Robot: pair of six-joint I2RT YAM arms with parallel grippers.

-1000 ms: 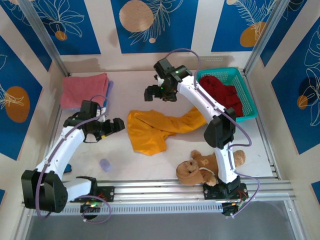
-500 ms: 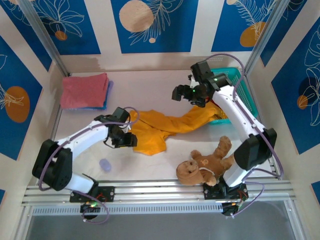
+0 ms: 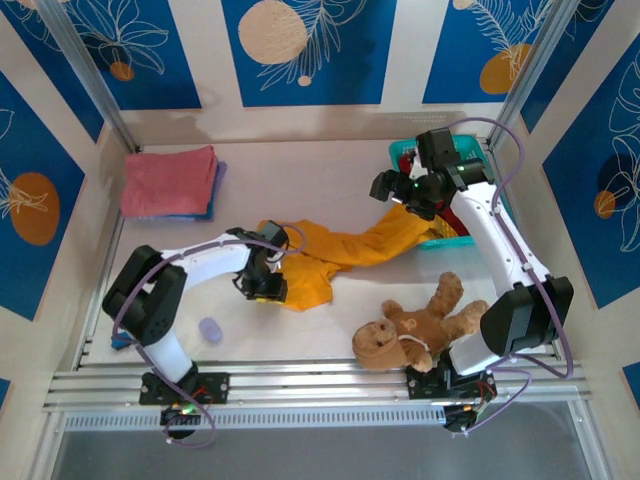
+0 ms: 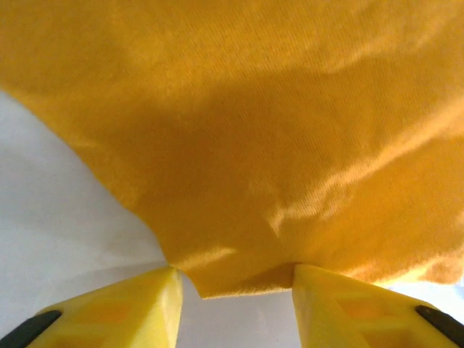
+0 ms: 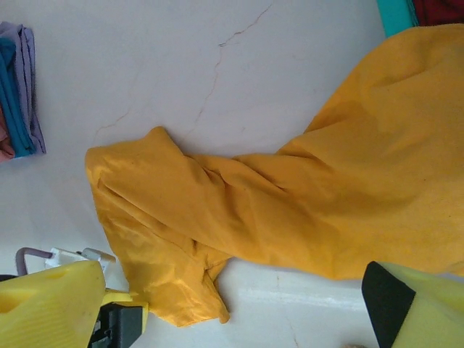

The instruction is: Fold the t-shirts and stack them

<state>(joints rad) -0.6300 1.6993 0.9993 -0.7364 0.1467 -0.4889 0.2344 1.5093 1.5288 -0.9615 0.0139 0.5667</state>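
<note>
A mustard-orange t-shirt [image 3: 330,250] [image 5: 290,210] lies crumpled across the middle of the table, its right end up against the basket. My left gripper [image 3: 268,285] [image 4: 233,272] is low at the shirt's near-left edge. Its jaws are partly closed but still apart, with the hem [image 4: 239,283] between the tips. My right gripper [image 3: 385,188] [image 5: 232,312] hovers open above the shirt's right end, holding nothing. A salmon-pink t-shirt [image 3: 168,178] lies folded at the back left on a blue one [image 3: 218,180]. A dark red t-shirt [image 5: 438,9] sits in the basket.
The teal mesh basket [image 3: 403,153] [image 5: 395,16] stands at the back right, partly behind the right arm. A brown teddy bear [image 3: 410,325] lies near the front right. A small lilac object [image 3: 209,329] rests near the front left.
The left arm swung in to the mustard shirt's near-left edge and its jaws narrowed. The right arm moved from the table's middle to the right, beside the basket, staying open.
</note>
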